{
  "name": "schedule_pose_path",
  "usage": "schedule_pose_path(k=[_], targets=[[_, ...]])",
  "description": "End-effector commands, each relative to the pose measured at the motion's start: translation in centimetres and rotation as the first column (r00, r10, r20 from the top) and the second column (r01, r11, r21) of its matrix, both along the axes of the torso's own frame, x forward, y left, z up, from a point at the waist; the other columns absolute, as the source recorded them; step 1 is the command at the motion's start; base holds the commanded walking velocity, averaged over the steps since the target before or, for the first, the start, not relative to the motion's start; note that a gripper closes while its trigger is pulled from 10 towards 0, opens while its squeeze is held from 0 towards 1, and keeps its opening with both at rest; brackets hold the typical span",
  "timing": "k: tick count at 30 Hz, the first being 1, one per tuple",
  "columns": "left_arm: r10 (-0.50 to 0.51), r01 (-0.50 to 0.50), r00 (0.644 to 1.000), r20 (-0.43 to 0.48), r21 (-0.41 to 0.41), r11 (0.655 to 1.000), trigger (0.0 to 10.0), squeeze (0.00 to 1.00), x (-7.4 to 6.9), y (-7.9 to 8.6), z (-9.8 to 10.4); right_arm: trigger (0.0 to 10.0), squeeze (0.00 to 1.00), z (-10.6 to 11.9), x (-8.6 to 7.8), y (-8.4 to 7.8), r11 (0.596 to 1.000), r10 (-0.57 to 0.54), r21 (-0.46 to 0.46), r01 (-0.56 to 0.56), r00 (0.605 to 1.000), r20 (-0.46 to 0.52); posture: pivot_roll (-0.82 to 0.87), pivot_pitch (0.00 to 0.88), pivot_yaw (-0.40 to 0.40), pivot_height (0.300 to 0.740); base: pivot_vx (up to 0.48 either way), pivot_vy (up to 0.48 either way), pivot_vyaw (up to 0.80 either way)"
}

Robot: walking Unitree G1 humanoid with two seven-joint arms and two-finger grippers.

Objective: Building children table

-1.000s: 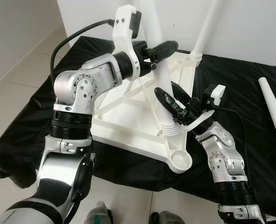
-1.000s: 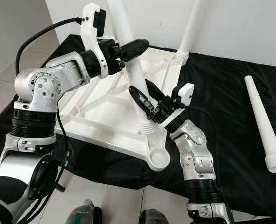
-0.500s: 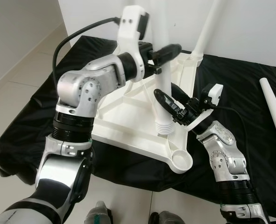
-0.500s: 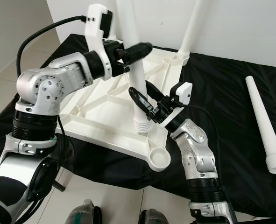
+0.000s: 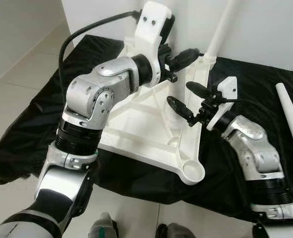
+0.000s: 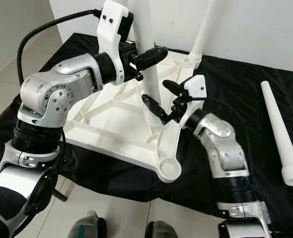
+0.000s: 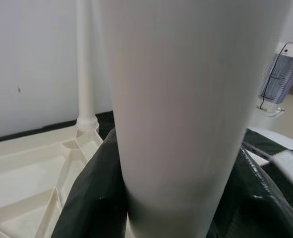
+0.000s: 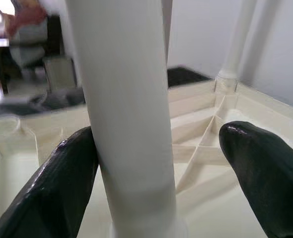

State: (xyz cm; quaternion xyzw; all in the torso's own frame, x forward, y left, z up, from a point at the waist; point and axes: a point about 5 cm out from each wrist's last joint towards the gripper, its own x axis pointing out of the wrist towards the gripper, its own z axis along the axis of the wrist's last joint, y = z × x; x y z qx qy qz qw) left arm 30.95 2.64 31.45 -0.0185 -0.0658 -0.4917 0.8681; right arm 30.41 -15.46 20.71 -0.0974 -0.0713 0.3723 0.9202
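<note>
Left gripper (image 6: 153, 53) clamps the upright table leg (image 6: 147, 29); keep it plumb above the tabletop (image 6: 106, 119); right gripper (image 6: 161, 97) open around it.

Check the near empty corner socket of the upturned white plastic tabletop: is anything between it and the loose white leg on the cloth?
Yes. The socket stands open; black cloth and the right arm's elbow lie between it and the loose tapered leg.
</note>
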Motion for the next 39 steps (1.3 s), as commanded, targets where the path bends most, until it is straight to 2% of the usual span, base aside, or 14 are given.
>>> schedule_pose_path(k=[1,9,24,25,28,29,30,31,33,34,35,36,37,39], targets=[[-0.034,0.034,0.996,0.08,0.008,0.999,10.0,0.0,-0.7,-0.5,1.2,10.0,0.0,-0.2,0.0,0.0,0.999,0.016,-0.046,-0.016,1.0,-0.011,0.0,0.023,-0.042,0.74,0.0,0.0,0.0],[-0.054,0.053,0.994,0.1,0.018,0.998,10.0,0.0,-1.1,-1.0,1.3,10.0,0.0,0.1,0.3,0.6,0.991,0.056,-0.119,-0.054,0.998,0.01,-0.01,0.015,-0.046,0.74,0.0,0.0,0.0],[-0.082,0.078,0.99,0.118,0.039,0.996,10.0,0.0,-1.7,-1.8,0.9,10.0,0.0,1.2,1.2,1.3,0.991,0.064,-0.123,-0.061,0.998,0.023,-0.01,0.006,-0.049,0.74,0.0,0.0,0.0],[-0.083,0.079,0.989,0.119,0.04,0.996,10.0,0.0,-1.7,-1.9,0.9,8.7,0.0,1.3,1.3,1.3,0.991,0.061,-0.122,-0.058,0.998,0.022,-0.01,0.007,-0.051,0.74,0.0,0.0,0.0],[-0.083,0.079,0.989,0.12,0.041,0.996,10.0,0.0,-1.7,-1.9,0.9,8.7,0.0,1.4,1.4,1.2,0.991,0.059,-0.123,-0.056,0.998,0.021,0.0,0.007,-0.051,0.74,0.0,0.0,0.0],[-0.083,0.079,0.989,0.12,0.041,0.996,10.0,0.0,-1.7,-1.9,0.9,10.0,0.0,1.6,1.5,1.1,0.992,0.053,-0.117,-0.05,0.998,0.025,0.0,0.007,-0.052,0.74,0.0,0.0,0.0],[-0.083,0.078,0.989,0.121,0.041,0.996,10.0,0.0,-1.8,-1.9,0.9,9.5,0.0,1.9,1.6,1.0,0.993,0.046,-0.108,-0.042,0.999,0.028,0.0,0.008,-0.052,0.74,0.0,0.0,0.0],[-0.082,0.078,0.989,0.121,0.041,0.996,10.0,0.0,-1.8,-1.9,0.9,9.5,0.0,2.1,1.7,1.0,0.994,0.041,-0.101,-0.038,0.999,0.031,0.0,0.008,-0.052,0.74,0.0,0.0,0.0],[-0.082,0.078,0.989,0.12,0.039,0.996,10.0,0.0,-1.8,-2.0,0.8,7.9,0.0,2.3,1.8,0.9,0.994,0.042,-0.097,-0.039,0.999,0.029,-0.01,0.009,-0.054,0.74,0.0,0.0,0.0],[-0.082,0.078,0.989,0.12,0.039,0.996,10.0,0.0,-1.7,-2.0,0.8,7.9,0.0,2.3,1.8,0.9,0.994,0.044,-0.098,-0.041,0.999,0.027,-0.01,0.009,-0.054,0.74,0.0,0.0,0.0],[-0.082,0.078,0.989,0.12,0.038,0.996,10.0,0.0,-1.8,-2.0,0.9,7.0,0.0,2.2,1.8,0.9,0.994,0.042,-0.102,-0.04,0.999,0.023,-0.01,0.009,-0.055,0.74,0.0,0.0,0.0],[-0.082,0.078,0.989,0.121,0.038,0.996,10.0,0.0,-1.8,-2.0,0.9,7.0,0.0,2.1,1.8,0.9,0.994,0.04,-0.105,-0.038,0.999,0.02,-0.01,0.009,-0.055,0.74,0.0,0.0,0.0],[-0.082,0.078,0.989,0.122,0.038,0.996,10.0,0.0,-1.8,-2.0,0.9,4.9,0.0,2.0,1.8,0.8,0.994,0.038,-0.108,-0.036,0.999,0.014,-0.01,0.009,-0.056,0.74,0.0,0.0,0.0],[-0.082,0.078,0.989,0.123,0.037,0.996,10.0,0.0,-1.8,-2.0,0.9,4.9,0.0,2.0,1.8,0.8,0.993,0.036,-0.109,-0.035,0.999,0.011,-0.01,0.009,-0.056,0.74,0.0,0.0,0.0]])
